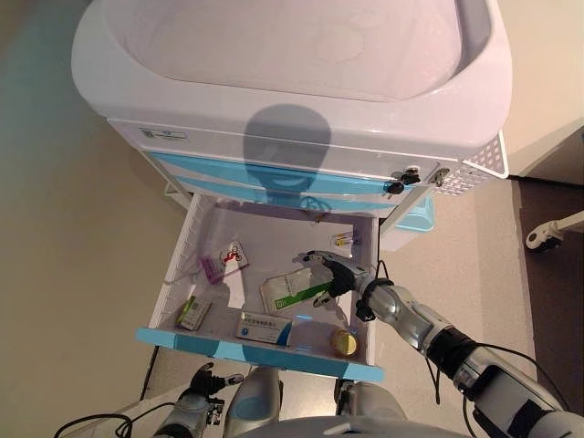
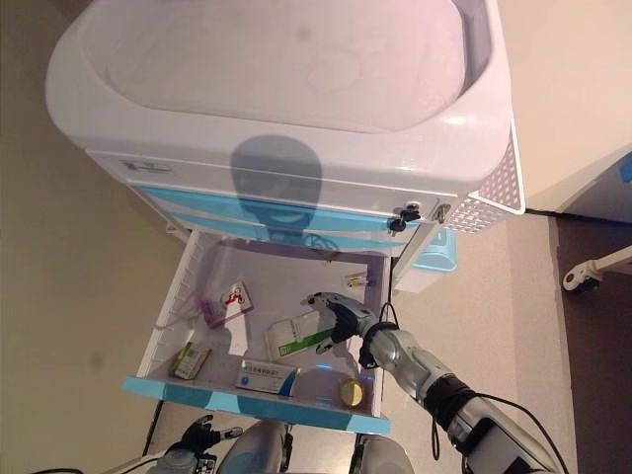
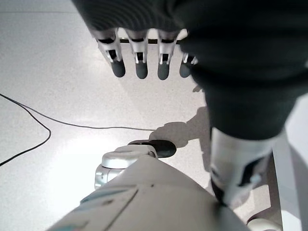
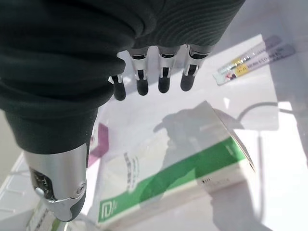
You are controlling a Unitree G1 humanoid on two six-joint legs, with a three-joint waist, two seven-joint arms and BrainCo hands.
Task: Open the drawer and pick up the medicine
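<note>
Medicine box point(image 4: 192, 168) sits untouched in the open drawer point(image 1: 274, 351) — right hand point(image 1: 333, 272) hovers at its 2 o'clock, fingers straight, empty; lowering and closing comes next.

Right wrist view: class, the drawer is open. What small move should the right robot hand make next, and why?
Probably lower the right robot hand onto the green-striped box and close on it. Its fingers are straight and hover just above the box, with the thumb apart at its side, so nothing is held. The drawer is already open. The left robot hand hangs idle below.
</note>
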